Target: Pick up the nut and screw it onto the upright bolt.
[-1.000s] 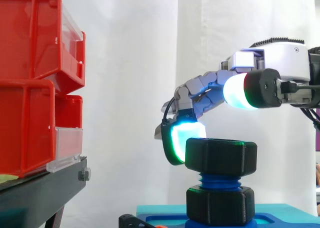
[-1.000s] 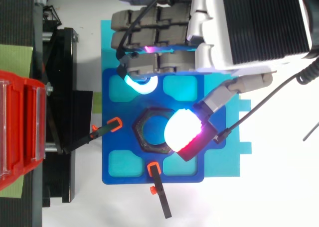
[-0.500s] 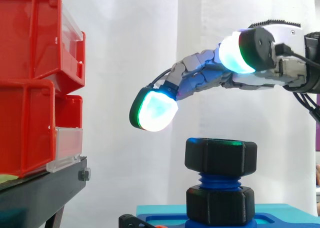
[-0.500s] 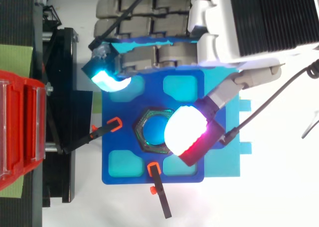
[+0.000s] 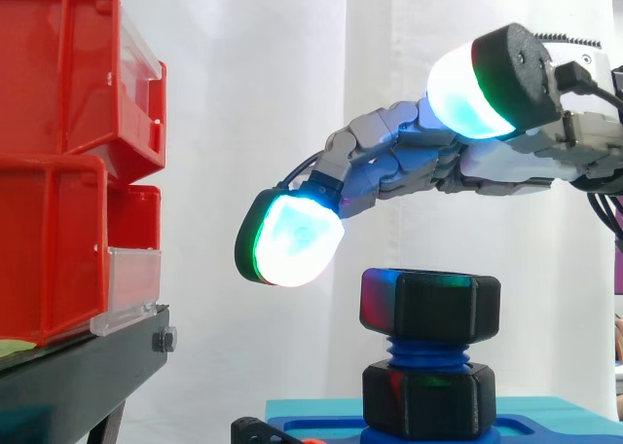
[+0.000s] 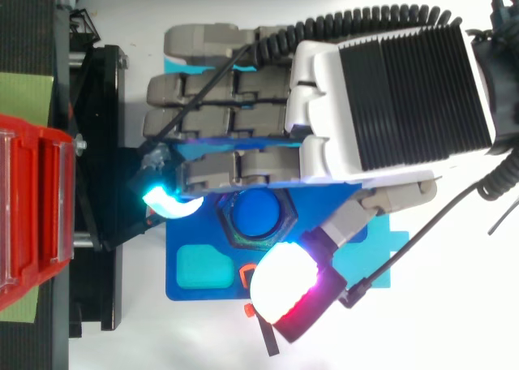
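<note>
A black hexagonal nut (image 5: 430,306) sits on top of the upright blue bolt (image 5: 428,352), with a second black nut (image 5: 428,399) lower on the thread near the blue base (image 5: 545,430). From above, the nut (image 6: 284,228) rings the blue bolt head (image 6: 258,214). My hand (image 5: 419,162) hovers above the nut, apart from it, fingers stretched out and relaxed, holding nothing. One glowing fingertip hangs left of the nut and slightly above it, the thumb's much higher. Seen from the top, the hand (image 6: 243,143) covers the far part of the base.
Red bins (image 5: 68,162) stand on a black stand (image 5: 78,376) at the left. Two orange-tipped black clamps (image 6: 261,329) hold the blue base plate (image 6: 199,268) on a cyan sheet. A white curtain hangs behind.
The hand let go of the nut's left side, rose and straightened its fingers. In the top view it shifted toward the near edge, its thumb now past the nut.
</note>
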